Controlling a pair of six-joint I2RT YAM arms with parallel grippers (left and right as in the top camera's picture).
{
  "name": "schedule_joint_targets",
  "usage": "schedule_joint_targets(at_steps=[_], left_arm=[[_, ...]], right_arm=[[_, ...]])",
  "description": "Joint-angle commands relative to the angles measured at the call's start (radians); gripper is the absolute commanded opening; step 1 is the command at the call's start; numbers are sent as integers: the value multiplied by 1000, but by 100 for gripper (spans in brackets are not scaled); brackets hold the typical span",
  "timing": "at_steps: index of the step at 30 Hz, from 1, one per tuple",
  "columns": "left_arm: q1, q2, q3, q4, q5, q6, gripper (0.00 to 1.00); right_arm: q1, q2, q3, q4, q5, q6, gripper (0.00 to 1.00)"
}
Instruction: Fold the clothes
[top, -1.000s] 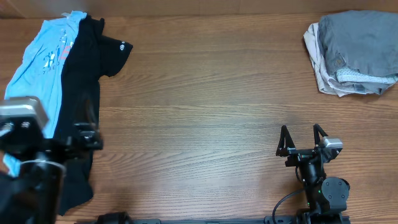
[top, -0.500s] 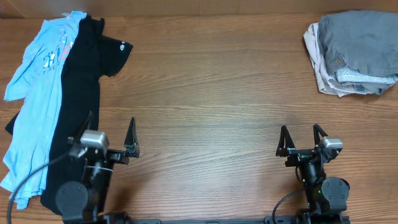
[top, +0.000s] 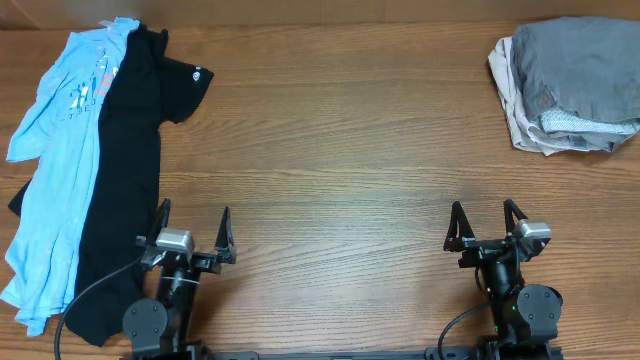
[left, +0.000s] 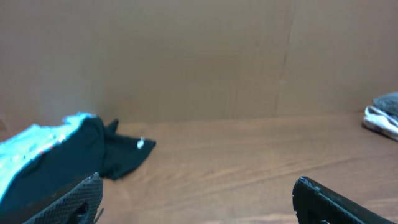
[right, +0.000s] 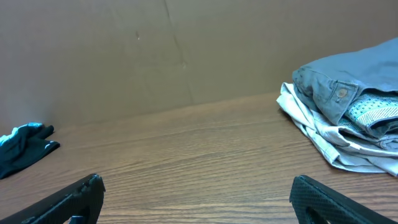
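Overhead: left gripper (top: 195, 215) at 7 o'clock, fingers spread, empty. Right gripper (top: 483, 213) at 5 o'clock, spread, empty. Shorts (top: 570, 85) heaped at 2 o'clock. Black tee (top: 125, 180) touching blue shirt (top: 55, 150), 9 o'clock.
Left wrist: tee and shirt at 9 o'clock.
Right wrist: shorts at 3 o'clock, button showing.

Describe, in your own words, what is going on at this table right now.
Two robot arms rest at a brown wooden table, neither holding anything. The left gripper is open beside the black cotton T-shirt, which lies unfolded, overlapping a crumpled light-blue shirt at the table's left edge. The right gripper is open over bare wood. The grey-olive cotton shorts sit in a bundled pile in the far right corner. No garment is being handled at this moment.
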Motion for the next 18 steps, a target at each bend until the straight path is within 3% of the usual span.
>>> schedule_joint_targets(at_steps=[1,5,18], left_arm=[[-6,-14,-10,-19,-27,-10,100],[-6,-14,-10,-145,-40,-11,100],[-6,-13,-10,-138,-40,-60,100]], right_arm=[[5,-9,-10,8,6,5,100],[5,-9,-10,8,6,4,100],[5,-9,-10,8,6,4,100]])
